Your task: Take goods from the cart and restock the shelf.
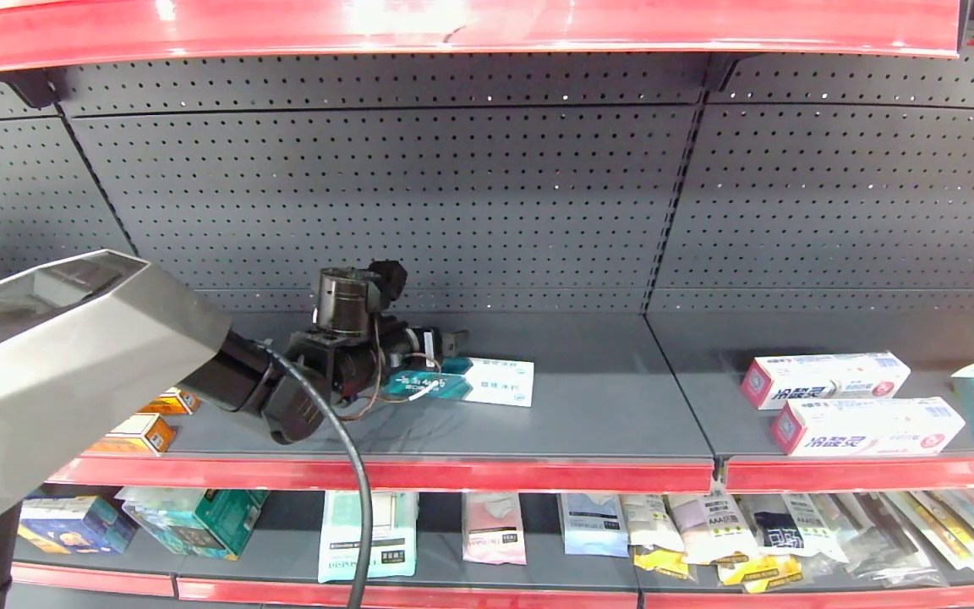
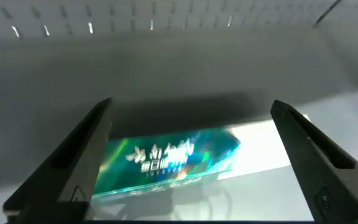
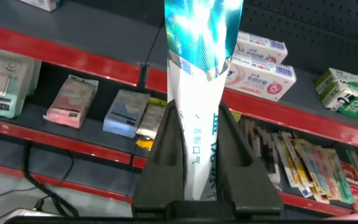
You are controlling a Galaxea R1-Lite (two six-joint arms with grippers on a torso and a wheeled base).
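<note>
- left tool point(image 1: 438, 353) is on the middle shelf point(image 1: 605, 406), spread wide open and not gripping anything
- a teal-and-white box point(image 1: 472, 381) lies flat on that shelf right in front of it, long side running roughly along the shelf front
- in the left wrist view the box sits between the two fingers point(image 2: 73, 168); its ends reach to the jaws, the white one running behind the right finger, and I can't tell if either one actually touches it
- right tool point(image 3: 199, 124) is clamped on a second carton point(image 3: 201, 37), same teal and white look, standing upright between the jaws with its teal end pointing away from the wrist
- that carton also pokes into the head view at the far right edge, in front of the shelf's red front lip rather than on the shelf
- two pink-and-white boxes point(image 1: 825, 378) lie flat in the right-hand bay of the same shelf, one behind the other and close together, well apart from the teal-and-white box
- a couple of small orange boxes point(image 1: 139, 431) sit at the left end of the shelf, partly hidden behind the left arm
- lower shelf point(image 1: 538, 584) has a row of flat packets point(image 1: 495, 529) laid side by side, plus some green and blue cartons on the left
- grey pegboard point(image 1: 385, 194) backs the whole thing
</note>
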